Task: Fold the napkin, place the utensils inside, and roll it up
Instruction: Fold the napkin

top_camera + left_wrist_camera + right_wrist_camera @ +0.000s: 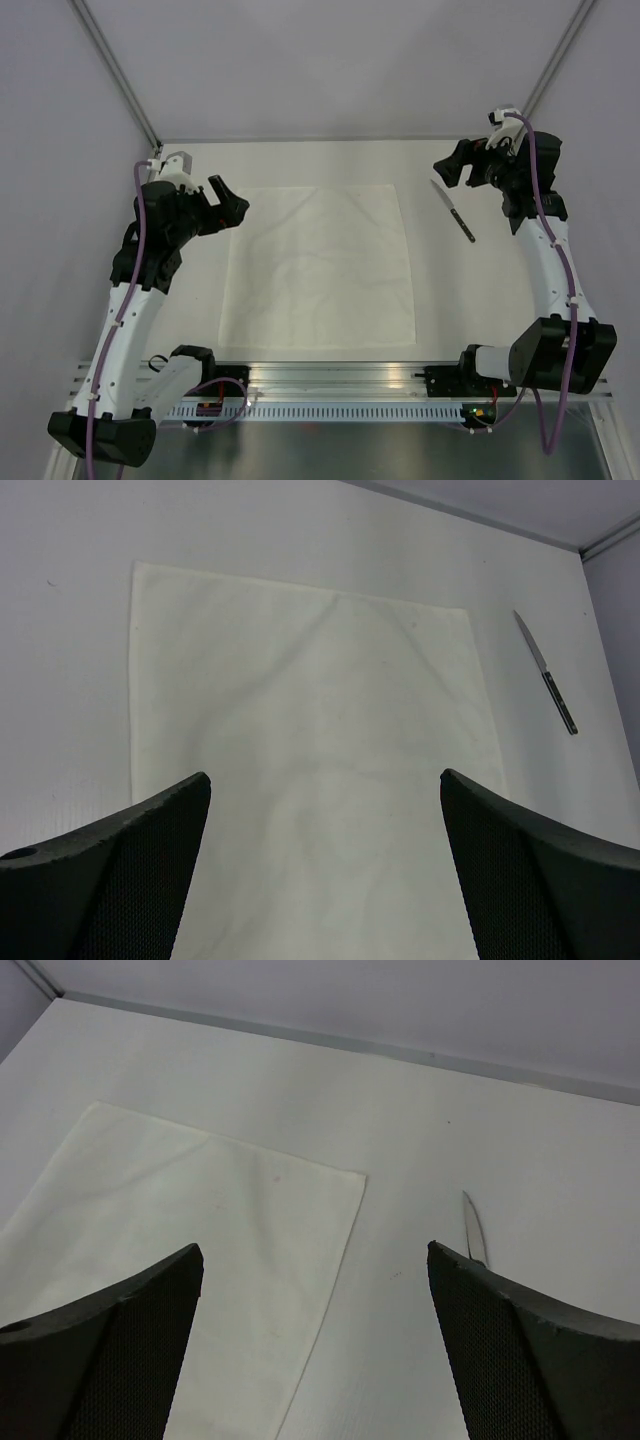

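The large thin white cloth napkin (318, 265) lay spread flat and unfolded, a faintly creased square, in the middle of the white counter (300, 160). To its right, apart from the cloth's edge, the small slim table knife (452, 211) with a silver blade and dark handle rested on the bare counter. It lay diagonally, blade toward the far side and handle nearer the arms. The left end effector (232, 202) hung by the napkin's far left corner, jaws spread wide and holding nothing. Its wrist view looked across the cloth between two dark textured fingers (120, 880). The right end effector (452, 165) hovered near the knife's blade tip, jaws likewise parted and empty, touching neither knife nor napkin.
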`<state>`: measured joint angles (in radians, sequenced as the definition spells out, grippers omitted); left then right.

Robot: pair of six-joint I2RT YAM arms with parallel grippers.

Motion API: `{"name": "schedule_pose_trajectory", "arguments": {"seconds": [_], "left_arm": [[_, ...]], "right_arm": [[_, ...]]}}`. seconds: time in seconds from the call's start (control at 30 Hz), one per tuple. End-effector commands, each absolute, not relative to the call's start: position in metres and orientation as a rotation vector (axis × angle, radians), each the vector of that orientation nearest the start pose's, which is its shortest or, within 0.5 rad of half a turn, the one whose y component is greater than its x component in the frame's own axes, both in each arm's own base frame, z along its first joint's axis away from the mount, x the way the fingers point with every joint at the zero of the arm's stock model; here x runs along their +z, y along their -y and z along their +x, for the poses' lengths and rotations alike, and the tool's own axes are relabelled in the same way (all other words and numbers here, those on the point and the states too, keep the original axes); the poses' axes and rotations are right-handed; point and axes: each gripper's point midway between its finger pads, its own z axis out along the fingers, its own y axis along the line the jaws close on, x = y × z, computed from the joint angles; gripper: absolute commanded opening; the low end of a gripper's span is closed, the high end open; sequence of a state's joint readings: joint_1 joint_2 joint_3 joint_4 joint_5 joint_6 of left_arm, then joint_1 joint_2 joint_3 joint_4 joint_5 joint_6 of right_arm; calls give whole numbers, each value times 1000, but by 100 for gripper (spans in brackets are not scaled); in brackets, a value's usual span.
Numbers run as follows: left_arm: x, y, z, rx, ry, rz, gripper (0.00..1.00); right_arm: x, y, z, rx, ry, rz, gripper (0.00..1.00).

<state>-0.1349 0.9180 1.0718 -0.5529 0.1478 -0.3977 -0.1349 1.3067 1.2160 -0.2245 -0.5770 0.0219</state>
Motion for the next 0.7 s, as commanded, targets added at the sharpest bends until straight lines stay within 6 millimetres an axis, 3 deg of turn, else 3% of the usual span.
{"name": "schedule_pose_trajectory", "arguments": {"seconds": [0.0,0.07,0.17,0.2,0.27,0.3,0.37,0.4,0.47,0.5,0.57,0.63,0.67], "left_arm": [[317,81,296,-475,-1933,-123,100],[324,82,296,-486,-1918,-121,100],[343,84,295,-506,-1881,-113,100],[353,85,293,-514,-1860,-108,100],[363,85,292,-521,-1837,-116,100],[372,83,291,-519,-1817,-121,100],[382,82,291,-518,-1794,-135,100],[391,80,290,-515,-1775,-141,100],[398,80,288,-520,-1759,-151,100],[405,77,287,-513,-1742,-158,100],[411,73,284,-499,-1729,-179,100],[421,70,280,-487,-1707,-188,100],[423,67,279,-474,-1704,-198,100]], "right_arm": [[304,-57,409,547,-1805,-335,98],[294,-71,406,620,-1846,-366,98],[274,-114,410,545,-1916,-481,93],[265,-155,400,568,-1924,-565,93],[250,-186,395,509,-1957,-605,89],[236,-236,376,556,-1967,-723,87],[218,-278,358,565,-1985,-810,79],[199,-317,338,571,-1998,-912,77],[183,-355,319,589,-1993,-998,69],[168,-384,300,617,-1995,-1074,66],[150,-426,271,676,-1984,-1168,59],[139,-451,254,701,-1952,-1221,56],[127,-472,231,722,-1937,-1285,56]]}}
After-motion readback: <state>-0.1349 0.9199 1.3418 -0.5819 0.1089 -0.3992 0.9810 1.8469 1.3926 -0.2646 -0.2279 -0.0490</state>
